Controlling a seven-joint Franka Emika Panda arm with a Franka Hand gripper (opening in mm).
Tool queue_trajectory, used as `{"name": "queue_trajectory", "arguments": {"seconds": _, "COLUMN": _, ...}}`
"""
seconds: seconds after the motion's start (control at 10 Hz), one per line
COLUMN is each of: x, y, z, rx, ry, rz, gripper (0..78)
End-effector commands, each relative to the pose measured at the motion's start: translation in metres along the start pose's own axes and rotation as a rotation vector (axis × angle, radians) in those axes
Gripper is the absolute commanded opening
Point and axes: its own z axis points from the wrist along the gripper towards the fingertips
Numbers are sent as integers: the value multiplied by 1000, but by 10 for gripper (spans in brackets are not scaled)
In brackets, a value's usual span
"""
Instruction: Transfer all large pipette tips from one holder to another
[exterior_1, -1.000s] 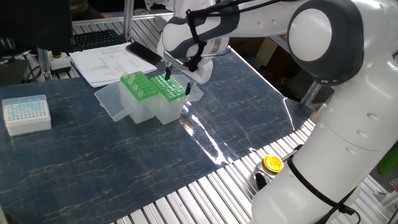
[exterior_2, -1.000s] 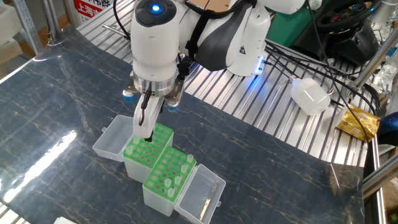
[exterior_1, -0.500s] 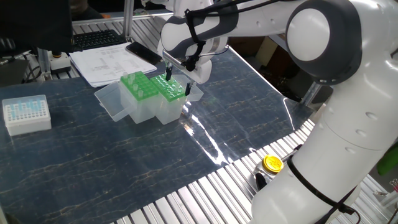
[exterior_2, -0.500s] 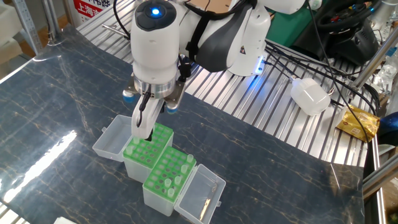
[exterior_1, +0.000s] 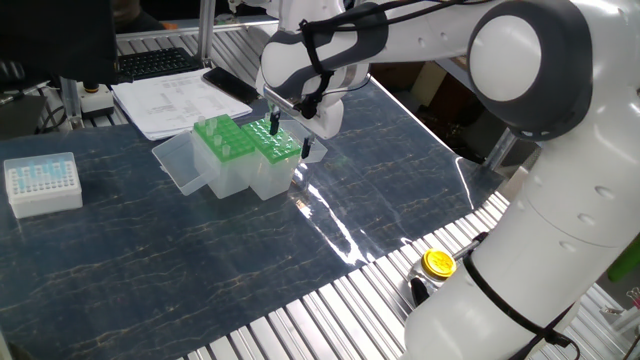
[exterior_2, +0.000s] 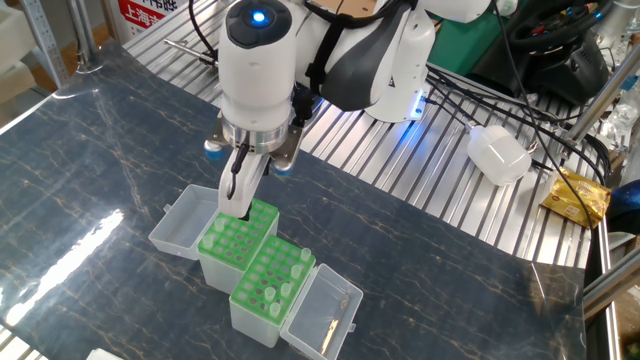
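Risk entry: gripper (exterior_2: 237, 205) over green racks, frame centre; fingers fully open.
Large pipette tips (exterior_2: 285, 283) may be knocked or mis-seated if descent is misaligned.

A small white box (exterior_1: 42, 183) of short bluish tips is sitting at the table's nine o'clock edge. Printed papers (exterior_1: 170, 103) are lying toward eleven o'clock, with a dark phone-like slab (exterior_1: 231, 84) resting on their far corner. A yellow round cap (exterior_1: 438, 263) is lying on the slatted metal at five o'clock. A white adapter (exterior_2: 499, 153) and a crumpled gold wrapper (exterior_2: 577, 197) are lying at three o'clock among black cables (exterior_2: 520, 105).
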Motion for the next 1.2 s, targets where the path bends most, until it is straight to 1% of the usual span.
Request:
{"name": "queue_trajectory", "arguments": {"seconds": 0.1, "x": -7, "y": 2, "z": 1, "rx": -8, "ry": -3, "rz": -2, "gripper": 774}}
{"name": "queue_trajectory", "arguments": {"seconds": 0.5, "x": -15, "y": 2, "z": 6, "rx": -13, "ry": 1, "rz": 18, "gripper": 774}}
{"name": "queue_trajectory", "arguments": {"seconds": 0.8, "x": -14, "y": 2, "z": 6, "rx": -20, "ry": 15, "rz": 21, "gripper": 774}}
{"name": "queue_trajectory", "arguments": {"seconds": 1.2, "x": -13, "y": 4, "z": 8, "rx": -23, "ry": 10, "rz": 26, "gripper": 774}}
